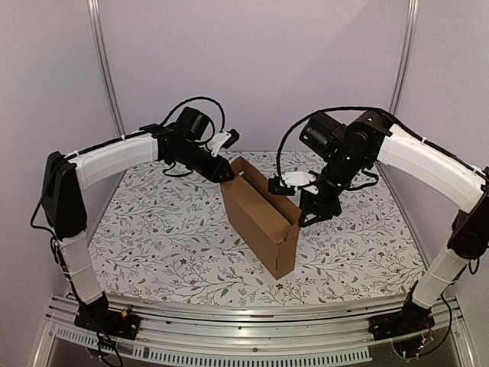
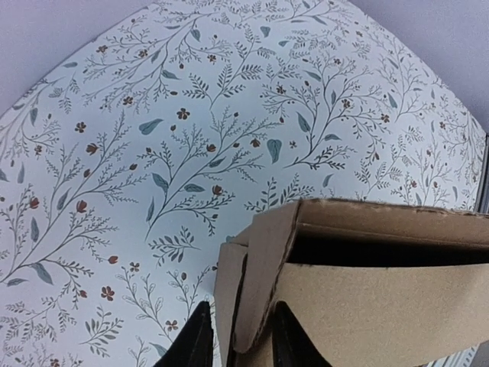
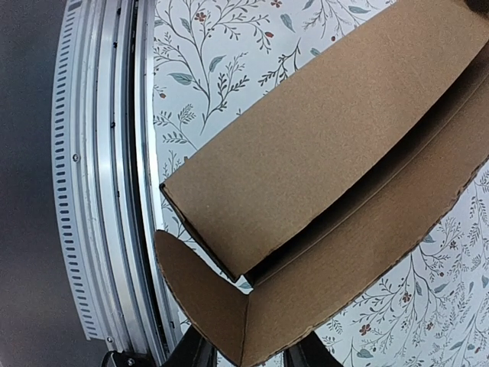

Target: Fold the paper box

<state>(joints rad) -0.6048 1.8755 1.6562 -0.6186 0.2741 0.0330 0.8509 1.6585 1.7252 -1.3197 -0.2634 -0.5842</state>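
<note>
— Where is the paper box now?

— The paper box (image 1: 256,218), a plain brown corrugated cardboard mailer without print, stands about in the middle of the desk (image 1: 153,229), which has a white cover with a pattern of leaves and small red flowers. It rests on one long narrow side, and its opening looks up. It lies diagonally. One end points to the far edge, a little left of centre. The other end points to the near edge, a little to the right, near the grey metal rail (image 1: 252,312).

— And your left gripper?

— My left gripper (image 1: 227,172) is at the far end of the box. In my left wrist view my two black fingers (image 2: 200,340) are apart, one on each side of the end wall, where a flap is bent over the corner. A thin strip of the cover shows between one finger and the cardboard, so I do not clamp it.

— And the right one?

— My right gripper (image 1: 306,218) is at the long wall that faces the right edge, close to the near end. There the fingers (image 3: 309,353) are open around the folded corner where the end flap meets this wall. The cardboard fills only part of the space between them.
</note>
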